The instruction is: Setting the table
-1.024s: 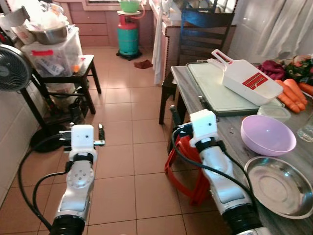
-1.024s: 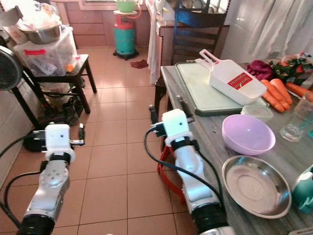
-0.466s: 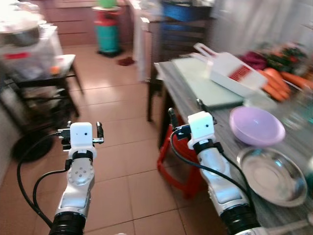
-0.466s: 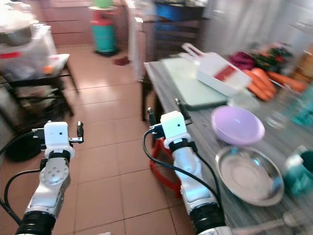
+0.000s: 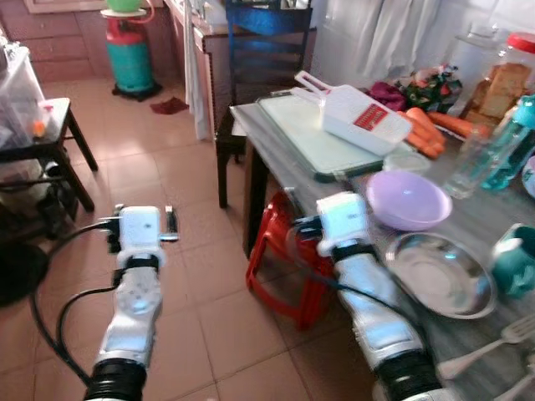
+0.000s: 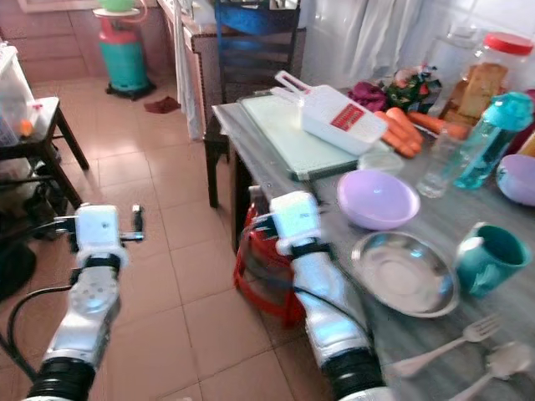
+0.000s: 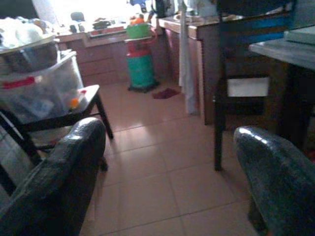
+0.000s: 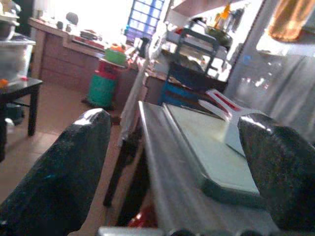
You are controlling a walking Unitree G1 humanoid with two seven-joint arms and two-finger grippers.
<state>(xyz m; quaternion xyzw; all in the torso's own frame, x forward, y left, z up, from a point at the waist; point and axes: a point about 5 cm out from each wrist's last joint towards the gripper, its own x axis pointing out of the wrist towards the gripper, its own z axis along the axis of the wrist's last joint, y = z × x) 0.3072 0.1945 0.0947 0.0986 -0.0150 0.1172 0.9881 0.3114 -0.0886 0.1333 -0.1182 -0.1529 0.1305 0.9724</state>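
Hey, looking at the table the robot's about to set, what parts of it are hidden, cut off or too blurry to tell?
- Spoon: its handle runs off the bottom edge of the right eye view.
- Second purple bowl: cut by the right edge.
- Fork: blurred, tines indistinct.
- Jar contents: too blurred to identify.
- Table near edge: partly hidden behind the right gripper's arm.
- Red stool: partly hidden behind the right gripper's arm.

Open tiled floor [image 5: 192,276] lies ahead of the left gripper [image 5: 140,224]. The right gripper [image 5: 294,215], fingers spread, sits at the table [image 6: 393,322] edge. Ahead of it: cutting board [image 6: 288,134] and slicer [image 6: 334,117]; beside its arm: purple bowl [image 6: 378,199] and steel plate [image 6: 405,272]. Red stool [image 5: 280,276] stands below.
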